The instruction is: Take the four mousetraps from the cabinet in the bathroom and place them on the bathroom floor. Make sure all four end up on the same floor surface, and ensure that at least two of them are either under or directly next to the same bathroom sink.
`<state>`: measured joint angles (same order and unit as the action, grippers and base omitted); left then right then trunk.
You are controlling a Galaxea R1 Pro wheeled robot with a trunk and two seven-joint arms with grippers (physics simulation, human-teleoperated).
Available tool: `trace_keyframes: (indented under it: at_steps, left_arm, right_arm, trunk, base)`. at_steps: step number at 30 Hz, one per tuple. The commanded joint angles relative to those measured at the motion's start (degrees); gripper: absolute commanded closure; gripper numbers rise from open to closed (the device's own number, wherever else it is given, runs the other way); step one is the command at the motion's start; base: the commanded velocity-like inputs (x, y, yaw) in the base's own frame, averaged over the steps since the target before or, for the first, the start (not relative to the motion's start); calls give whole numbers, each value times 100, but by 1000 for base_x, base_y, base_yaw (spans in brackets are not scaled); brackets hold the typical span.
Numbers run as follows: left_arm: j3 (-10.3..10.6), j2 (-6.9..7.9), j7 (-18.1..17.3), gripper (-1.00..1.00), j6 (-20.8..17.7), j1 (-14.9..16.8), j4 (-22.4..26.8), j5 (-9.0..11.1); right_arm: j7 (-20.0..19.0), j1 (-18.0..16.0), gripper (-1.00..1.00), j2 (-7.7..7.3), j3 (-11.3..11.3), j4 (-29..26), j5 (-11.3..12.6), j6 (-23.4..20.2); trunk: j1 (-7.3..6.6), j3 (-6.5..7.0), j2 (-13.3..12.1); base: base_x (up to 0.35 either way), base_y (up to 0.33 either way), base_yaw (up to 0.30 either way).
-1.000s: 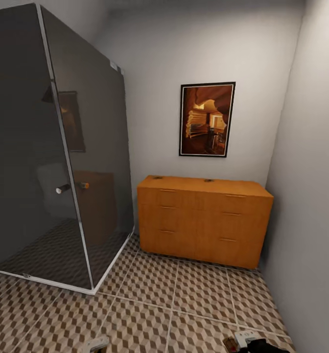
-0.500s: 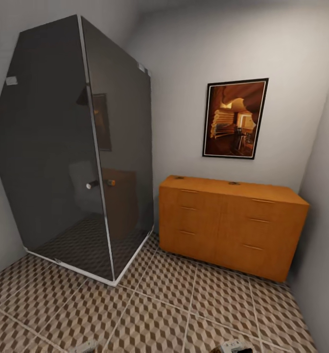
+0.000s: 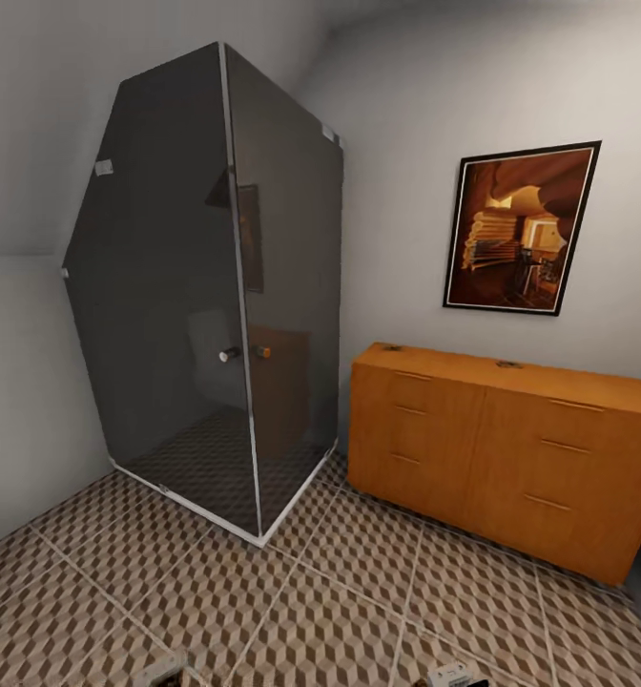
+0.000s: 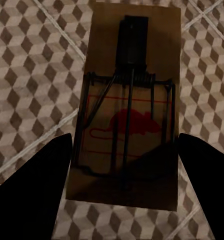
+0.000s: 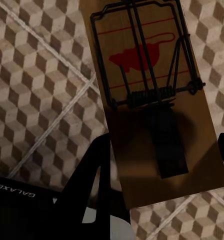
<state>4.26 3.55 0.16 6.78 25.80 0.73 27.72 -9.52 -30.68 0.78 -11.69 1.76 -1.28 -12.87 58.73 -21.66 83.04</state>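
In the left wrist view a mousetrap (image 4: pixel 127 100), a brown slab with a black wire spring and a red mouse print, sits between the two dark fingers (image 4: pixel 37 190) of my left gripper (image 4: pixel 126 145), which is shut on it above the cube-pattern bathroom floor (image 4: pixel 32 75). My right gripper (image 5: pixel 164 142) is shut on a second mousetrap (image 5: pixel 152 90) over the same tiles (image 5: pixel 37 75). The orange-brown cabinet (image 3: pixel 492 458) stands against the far wall at the right of the head view, drawers closed. Two tiny dark things (image 3: pixel 389 347) lie on its top, too small to identify.
A dark glass shower enclosure (image 3: pixel 216 305) fills the left corner, its white base rim on the tiled floor (image 3: pixel 301 592). A framed picture (image 3: pixel 516 229) hangs above the cabinet. Grey walls close in on the left and right. Pale arm parts (image 3: pixel 451 676) peek in at the bottom edge.
The whole head view has swung left: the shower and cabinet have slid to the right in the picture, and more of the left wall shows. Nothing in the room has moved.
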Motion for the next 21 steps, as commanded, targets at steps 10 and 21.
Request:
trace_keyframes:
  at_steps: [10, 21]
  left_arm:
    - [71, -5, 2, 100, 303, 4, 4, -9]
    - [66, -6, 2, 100, 323, 4, 6, -13]
  right_arm:
    - [-23, -8, 100, 0, -32, 9, 14, 158]
    - [-22, -8, 100, -8, -19, 9, 55, 179]
  trunk:
    - [0, -7, 4]
    - [0, -7, 4]
  base:
    - [0, 0, 131]
    - [0, 0, 210]
